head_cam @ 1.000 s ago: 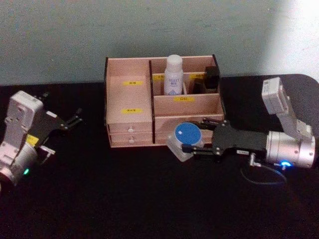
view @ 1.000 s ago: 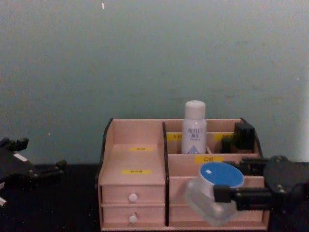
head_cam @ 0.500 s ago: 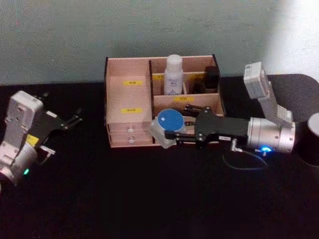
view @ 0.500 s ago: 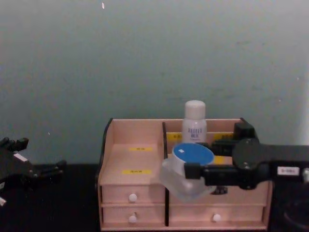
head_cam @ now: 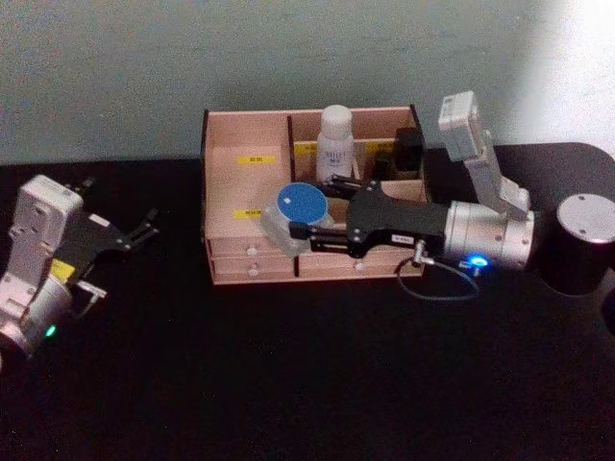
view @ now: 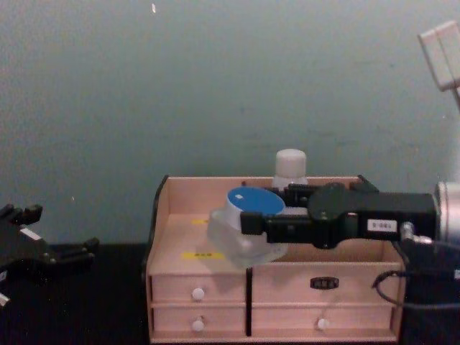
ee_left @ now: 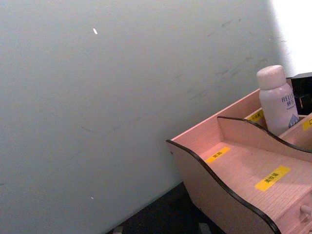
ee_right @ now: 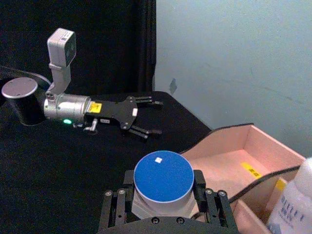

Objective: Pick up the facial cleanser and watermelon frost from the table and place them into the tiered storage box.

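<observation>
My right gripper [head_cam: 293,233] reaches level toward 9 o'clock, clamped on the squat blue-lidded frosted jar [head_cam: 293,213], above the pale pink wooden organiser's [head_cam: 245,181] left compartment. Left gripper [head_cam: 144,229] parked, fingers spread.

Silver arms — black hands [head_cam: 306,233], blue light right, green left

Tiered storage box [head_cam: 252,245] at centre rear of the tabletop [head_cam: 288,384]. Facial cleanser [head_cam: 334,144] in its rear compartment. Watermelon frost [head_cam: 296,218], between the right gripper [head_cam: 309,219] jaws, above the box's front left step. Left gripper [head_cam: 144,227] well to the left.
</observation>
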Robot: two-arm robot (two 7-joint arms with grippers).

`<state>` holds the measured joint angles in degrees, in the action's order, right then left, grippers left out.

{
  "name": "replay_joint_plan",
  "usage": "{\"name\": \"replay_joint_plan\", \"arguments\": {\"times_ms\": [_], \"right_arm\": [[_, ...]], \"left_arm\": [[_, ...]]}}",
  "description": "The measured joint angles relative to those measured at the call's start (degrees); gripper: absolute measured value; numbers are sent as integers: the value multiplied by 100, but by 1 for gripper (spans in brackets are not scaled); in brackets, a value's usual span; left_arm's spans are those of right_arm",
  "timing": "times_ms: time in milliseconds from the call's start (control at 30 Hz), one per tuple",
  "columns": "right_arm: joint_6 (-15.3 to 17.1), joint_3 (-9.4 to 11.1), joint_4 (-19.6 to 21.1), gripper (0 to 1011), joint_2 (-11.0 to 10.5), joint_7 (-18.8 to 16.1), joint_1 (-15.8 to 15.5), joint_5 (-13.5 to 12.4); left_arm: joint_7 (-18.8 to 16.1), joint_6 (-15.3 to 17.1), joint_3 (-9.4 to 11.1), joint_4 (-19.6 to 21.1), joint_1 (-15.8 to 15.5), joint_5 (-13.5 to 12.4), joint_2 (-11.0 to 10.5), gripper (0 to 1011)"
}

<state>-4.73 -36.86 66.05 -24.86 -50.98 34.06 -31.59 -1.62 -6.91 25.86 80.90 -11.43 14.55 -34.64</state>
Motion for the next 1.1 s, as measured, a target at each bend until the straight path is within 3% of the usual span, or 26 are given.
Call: {"name": "replay_joint_plan", "arguments": {"times_ms": [367, 467, 1100], "right_arm": [[-117, -146, -542, 726, 371, -51, 413, 165], [-172, -194, -851, 728, 558, -75, 585, 234], [-400, -164, -2001, 726, 1176, -164, 1124, 465]], "left_arm": [[0, 0, 0, 0, 0, 0, 0, 1001], [0, 0, 0, 0, 0, 0, 0, 1001], [0, 0, 0, 0, 0, 0, 0, 1001]]}}
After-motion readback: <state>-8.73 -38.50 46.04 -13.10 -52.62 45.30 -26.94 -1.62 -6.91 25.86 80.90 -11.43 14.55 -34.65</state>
